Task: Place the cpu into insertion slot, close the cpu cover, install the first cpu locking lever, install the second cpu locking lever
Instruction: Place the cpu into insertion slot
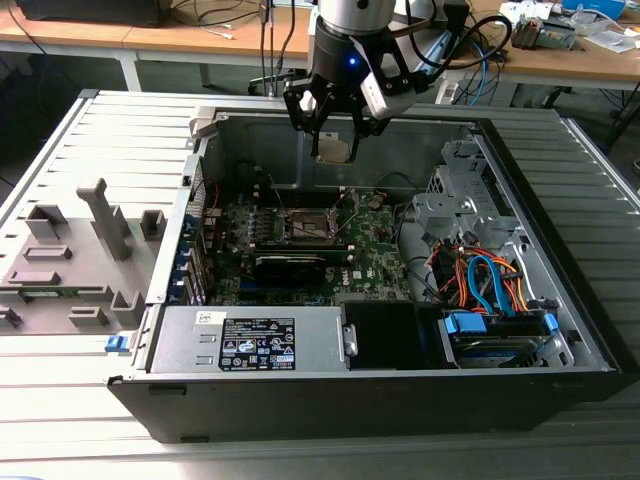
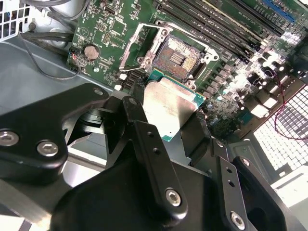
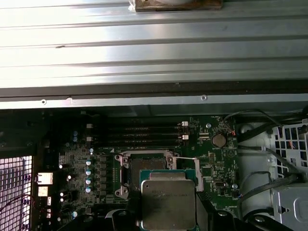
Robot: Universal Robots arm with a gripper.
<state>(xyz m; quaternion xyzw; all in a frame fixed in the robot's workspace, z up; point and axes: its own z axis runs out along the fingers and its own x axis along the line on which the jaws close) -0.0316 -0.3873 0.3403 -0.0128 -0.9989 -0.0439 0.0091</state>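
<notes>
Insertion slot (image 1: 308, 225): well below the claw (image 1: 333, 140), uncovered.
Claw: clenched on the cpu (image 1: 334, 152), hanging over the computer case (image 1: 250, 150).
Cpu: flat in the claw, apart from the slot.
Blue cables (image 1: 490, 285): lower than the claw, toward the exterior view's right.

Strong glare on ribbed panel (image 3: 144, 48); motherboard (image 3: 96, 159) dim.

Insertion slot (image 2: 180, 58) lies uncovered; card slots (image 2: 226, 26) beside.

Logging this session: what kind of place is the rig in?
Probably an electronics lab or workshop: an open black desktop computer case sits on a grey ribbed metal table, with cable-strewn wooden workbenches behind.
</notes>
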